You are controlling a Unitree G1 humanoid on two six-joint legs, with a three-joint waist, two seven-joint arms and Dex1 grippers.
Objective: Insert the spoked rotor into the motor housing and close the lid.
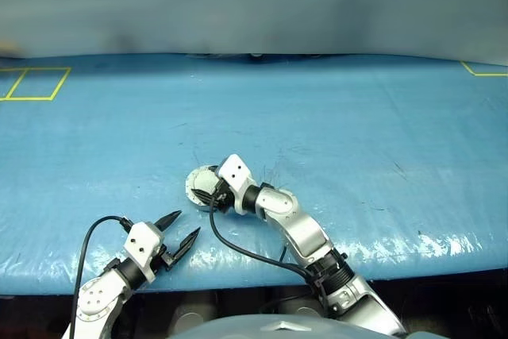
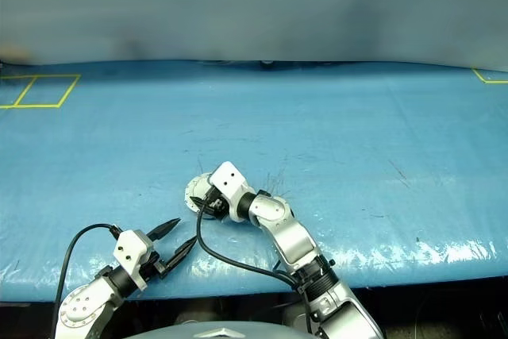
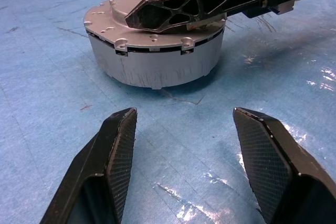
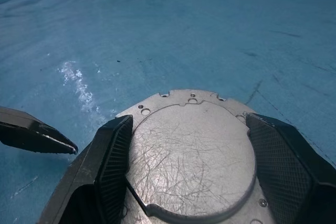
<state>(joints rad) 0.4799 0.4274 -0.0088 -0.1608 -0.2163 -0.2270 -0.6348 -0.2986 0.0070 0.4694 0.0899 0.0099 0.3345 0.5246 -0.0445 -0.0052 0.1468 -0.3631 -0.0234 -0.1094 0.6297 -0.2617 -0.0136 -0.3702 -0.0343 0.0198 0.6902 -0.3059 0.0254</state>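
Hidden parts: you cannot see inside the motor housing [image 3: 157,64]; the lid [image 4: 191,153] is down on top of it, so whatever lies within is covered.
Cut off: in the right wrist view the lid's near edge runs out of the picture, and in the head views the right arm covers part of the housing.
Writing: you will find no brand, label or readable text on the housing, the lid or the counter.
Housing place: it sits on the blue counter [image 1: 357,117], toward the near edge and a little left of the middle, just ahead of the left gripper.
Lid: smooth scratched silver face up, a raised round centre and small holes along its rim; a thin dark seam shows between lid and housing wall in the left wrist view.
Right gripper [image 1: 213,192]: your jaws stand apart, laid over the lid, one finger on each side of its raised centre; whether they press on it is hard to tell.
Left gripper [image 1: 179,232]: your jaws stand apart and hold nothing, near the housing but not touching it.
Around: yellow tape lines [image 1: 36,83] mark the counter's far left and far right corners, well apart from the work; black cables trail from both wrists.
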